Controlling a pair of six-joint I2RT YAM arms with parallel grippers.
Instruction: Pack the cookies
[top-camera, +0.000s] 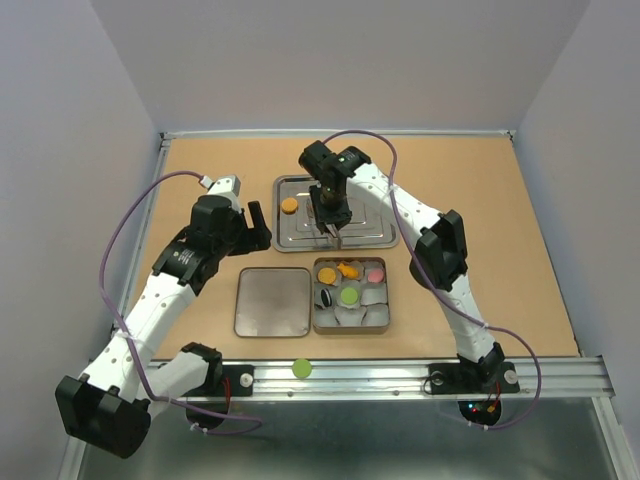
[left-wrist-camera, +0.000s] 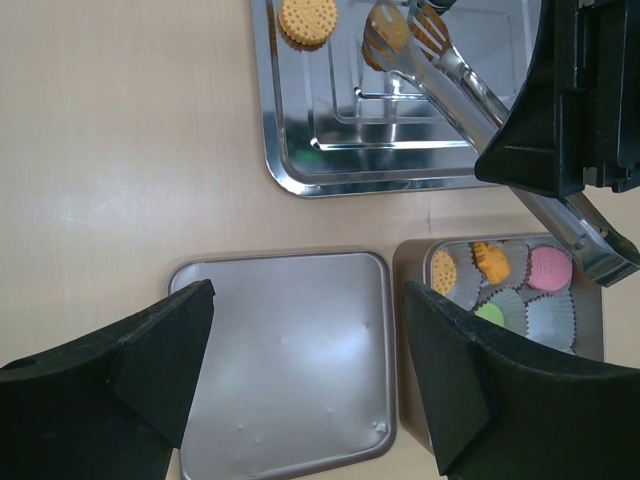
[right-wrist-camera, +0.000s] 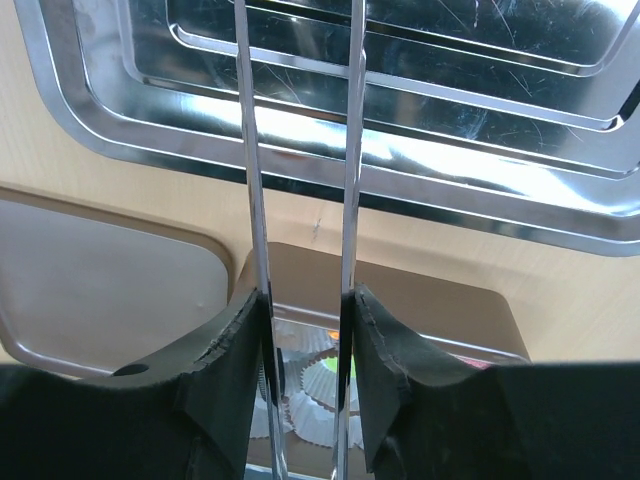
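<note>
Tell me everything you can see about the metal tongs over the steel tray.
The shiny metal tongs have two long thin arms ending in slotted, spatula-like tips. The right hand clamps both arms between its black fingers, squeezing them nearly parallel. The tips reach over the ribbed steel tray and are close to an orange round cookie.

The round orange cookie (left-wrist-camera: 307, 22) bears a dotted pattern; the ribbed steel tray (left-wrist-camera: 290, 150) is shiny silver. The square metal tin (top-camera: 389, 300) holds a pink disc cookie (left-wrist-camera: 549, 268), a green disc cookie (left-wrist-camera: 490, 313) and pleated white paper cups (left-wrist-camera: 552, 318).
</note>
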